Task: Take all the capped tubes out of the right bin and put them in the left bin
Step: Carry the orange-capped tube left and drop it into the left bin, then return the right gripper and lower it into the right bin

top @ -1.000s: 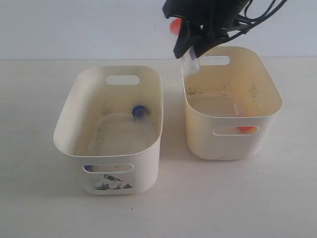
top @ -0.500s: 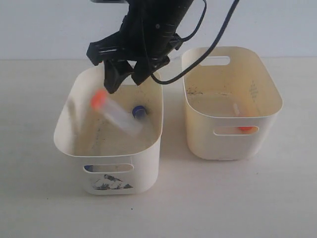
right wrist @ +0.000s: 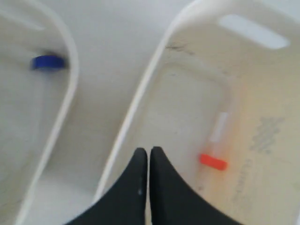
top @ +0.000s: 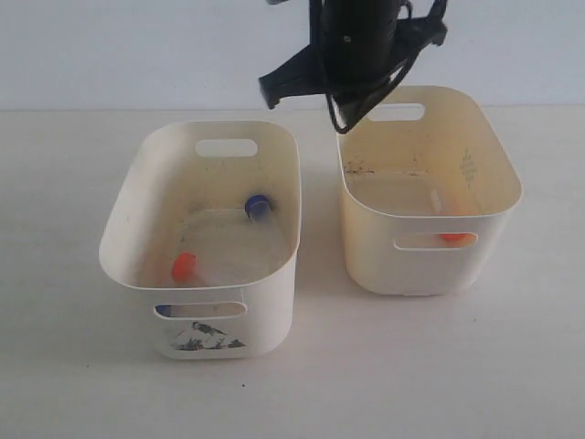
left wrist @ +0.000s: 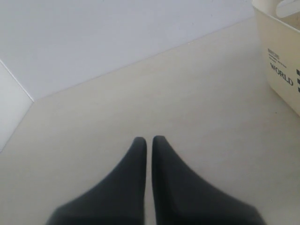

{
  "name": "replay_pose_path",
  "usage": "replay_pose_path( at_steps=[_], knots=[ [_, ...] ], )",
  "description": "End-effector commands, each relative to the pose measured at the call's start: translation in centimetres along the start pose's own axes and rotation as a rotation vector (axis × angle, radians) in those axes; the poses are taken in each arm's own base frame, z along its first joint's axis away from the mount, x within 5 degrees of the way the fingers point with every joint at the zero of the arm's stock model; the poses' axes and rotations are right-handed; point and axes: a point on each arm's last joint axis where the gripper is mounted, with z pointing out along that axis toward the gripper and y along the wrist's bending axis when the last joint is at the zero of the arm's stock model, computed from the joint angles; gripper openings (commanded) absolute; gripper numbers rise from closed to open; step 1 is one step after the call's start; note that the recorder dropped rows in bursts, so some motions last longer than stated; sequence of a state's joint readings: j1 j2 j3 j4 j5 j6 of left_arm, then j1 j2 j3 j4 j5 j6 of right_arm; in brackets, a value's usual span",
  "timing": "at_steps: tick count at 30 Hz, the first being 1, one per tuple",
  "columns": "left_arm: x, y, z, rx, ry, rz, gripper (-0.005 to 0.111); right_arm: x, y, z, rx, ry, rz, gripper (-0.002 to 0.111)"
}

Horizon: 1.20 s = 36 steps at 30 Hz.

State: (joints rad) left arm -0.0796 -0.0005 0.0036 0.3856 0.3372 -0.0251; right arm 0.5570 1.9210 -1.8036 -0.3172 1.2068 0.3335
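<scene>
The right end effector (right wrist: 148,151) is hanging above the left wall of the right bin (top: 498,160), close to the gap between the two bins. Its two dark fingers are pressed together and are pinching nothing. Its arm (top: 361,41) is reaching in from the far side, at the top of the exterior view.

One orange-capped tube (right wrist: 217,140) is lying on the floor of the right bin, toward its right side. Its orange cap is pointing to the near wall and is glowing through the near handle slot.

The left bin (top: 123,206), with the dark smudged sticker (top: 203,338) on its near face, is sitting just beside the right bin on the desk (top: 64,366). Another orange-capped tube (top: 186,266) is lying on its floor near the front, its clear body hard to make out. A blue-capped tube (top: 257,207) is resting against the right wall, farther back. A second blue cap (top: 164,311) is showing through the near handle slot.

The left end effector (left wrist: 148,139) is hovering over bare desk with its fingers nearly touching, only a thin slit between them, and is gripping nothing. A cream bin wall printed "WORLD" (left wrist: 281,75) is showing at the edge of its wrist view; I cannot tell which bin it is.
</scene>
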Motion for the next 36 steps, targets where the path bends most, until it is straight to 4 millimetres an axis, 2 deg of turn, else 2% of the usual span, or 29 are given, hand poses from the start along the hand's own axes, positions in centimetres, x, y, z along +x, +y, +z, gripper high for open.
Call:
replay_pose_path(
  at_steps=[1,5,13,17,28,36],
  knots=[
    [-0.1,0.0,0.0,0.005,-0.006,-0.011,0.004,-0.4,-1.7,-0.2,0.14,-0.042,0.03,0.001],
    [-0.1,0.0,0.0,0.005,-0.006,-0.011,0.004,-0.5,-2.6,1.1,0.141,-0.008,0.082,0.001],
    [-0.1,0.0,0.0,0.005,-0.006,-0.011,0.004,-0.1,-7.0,4.9,0.009,0.139,0.317,0.001],
    [-0.1,0.0,0.0,0.005,-0.006,-0.011,0.004,0.0,-8.4,5.9,0.024,0.161,0.35,0.001],
    [-0.1,0.0,0.0,0.005,-0.006,-0.011,0.004,0.7,-7.2,11.1,0.03,0.279,0.347,0.001],
    [-0.1,0.0,0.0,0.005,-0.006,-0.011,0.004,1.2,-6.7,13.4,0.035,0.333,0.343,0.001]
  ],
)
